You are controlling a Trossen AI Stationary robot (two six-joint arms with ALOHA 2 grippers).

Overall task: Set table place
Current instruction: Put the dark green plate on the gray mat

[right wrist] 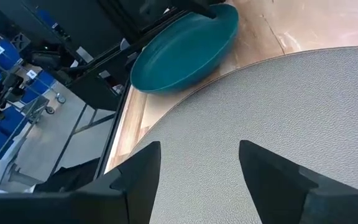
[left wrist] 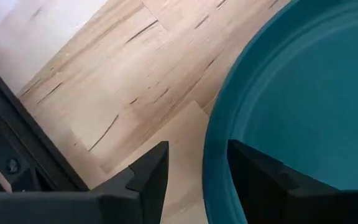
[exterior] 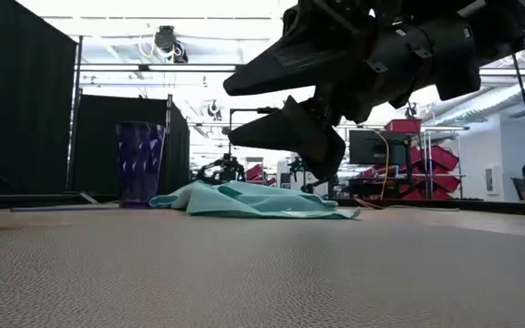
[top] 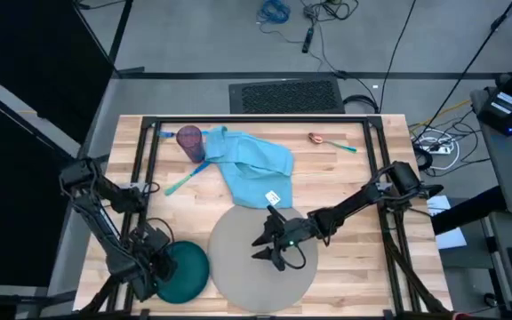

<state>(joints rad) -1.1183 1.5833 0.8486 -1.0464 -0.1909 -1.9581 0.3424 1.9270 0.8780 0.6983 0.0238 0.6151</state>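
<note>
The right gripper (top: pixel 274 242) hangs open over the grey placemat (top: pixel 238 267), blocking its middle. At the mat's nine o'clock the teal plate (top: pixel 185 271) sits with the left gripper (top: pixel 156 267) at its rim. Toward twelve o'clock the blue napkin (top: pixel 252 164) and purple cup (top: pixel 190 140) crowd the worktop (top: pixel 354 267); its four o'clock side lies bare.

A crumpled light blue napkin (top: pixel 254 163) is lying mid-desk toward the far edge. A purple tumbler (top: pixel 189 140) is standing at its far-left side, touching it. A teal-handled utensil (top: pixel 185 180) is lying beside them, and a spoon (top: pixel 328 140) is resting near the far-right corner.
</note>
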